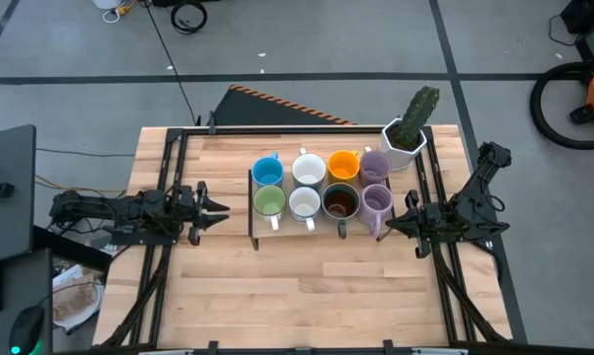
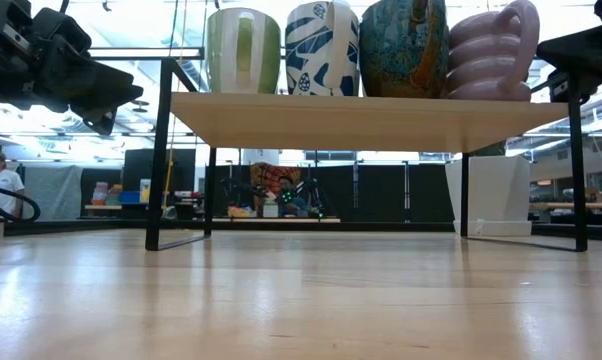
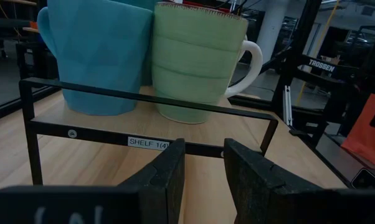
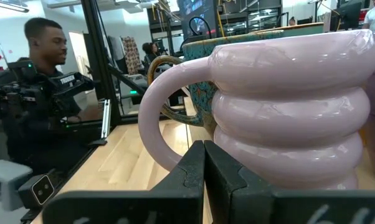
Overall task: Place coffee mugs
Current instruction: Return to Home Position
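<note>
Eight mugs stand in two rows on a wooden shelf (image 1: 253,212) with a black frame. In the far row are blue (image 1: 267,171), white (image 1: 308,169), orange (image 1: 343,165) and lilac (image 1: 375,165). In the near row are green (image 1: 268,201), white (image 1: 304,203), dark brown (image 1: 339,202) and lilac (image 1: 376,200). My left gripper (image 1: 223,207) is slightly open and empty, left of the shelf, facing the green mug (image 3: 200,62). My right gripper (image 1: 389,225) is shut and empty, right by the near lilac mug (image 4: 287,106), beside its handle (image 4: 153,118). My right gripper's shut fingertips (image 4: 197,162) stand level, coming from the table's right, just in front of the near lilac mug's lower wall next to the handle. I cannot tell whether they touch it.
A white hexagonal pot with a cactus (image 1: 404,143) stands on the table at the shelf's far right corner. Bare wood lies in front of the shelf (image 1: 307,286). People show in the room beyond (image 4: 44,43).
</note>
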